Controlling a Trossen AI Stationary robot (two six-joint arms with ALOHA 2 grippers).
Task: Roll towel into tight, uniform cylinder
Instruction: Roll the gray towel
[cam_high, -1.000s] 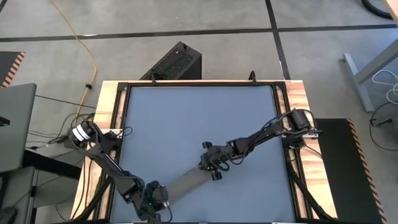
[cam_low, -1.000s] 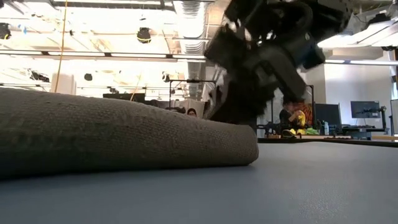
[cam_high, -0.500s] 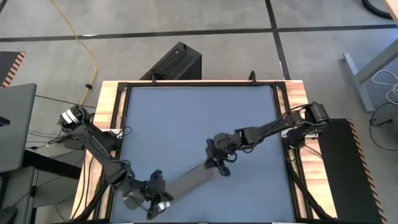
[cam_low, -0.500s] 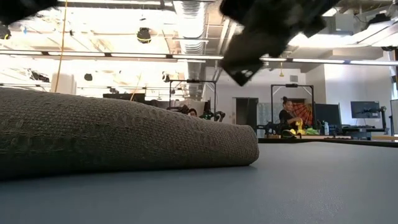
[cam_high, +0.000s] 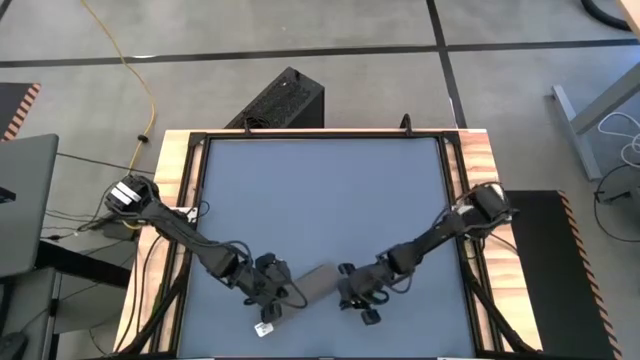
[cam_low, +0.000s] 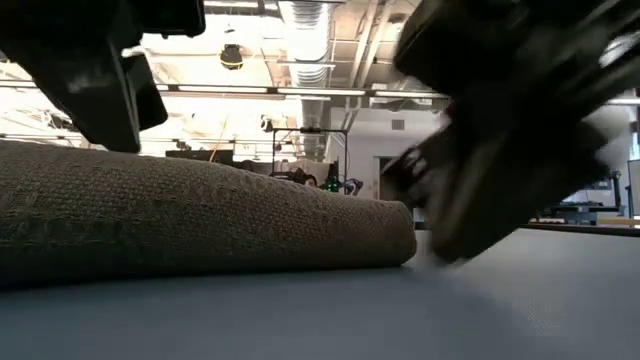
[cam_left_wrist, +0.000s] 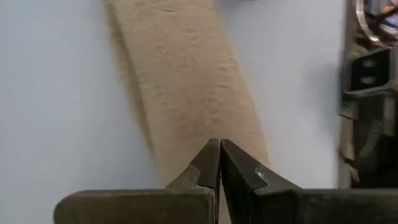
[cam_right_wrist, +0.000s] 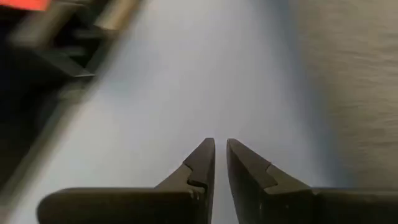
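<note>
Near the front edge of the blue-grey surface lies the rolled towel. At its left end sits the left end effector, pressed together; the right end effector, beside its right end, stands narrowly parted, pinching nothing.

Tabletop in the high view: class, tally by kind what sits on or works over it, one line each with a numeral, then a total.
Towel, rolled, taupe: 1
Robot pincers, left pincer and right pincer, one at each end of the roll: 2
Total: 3
</note>
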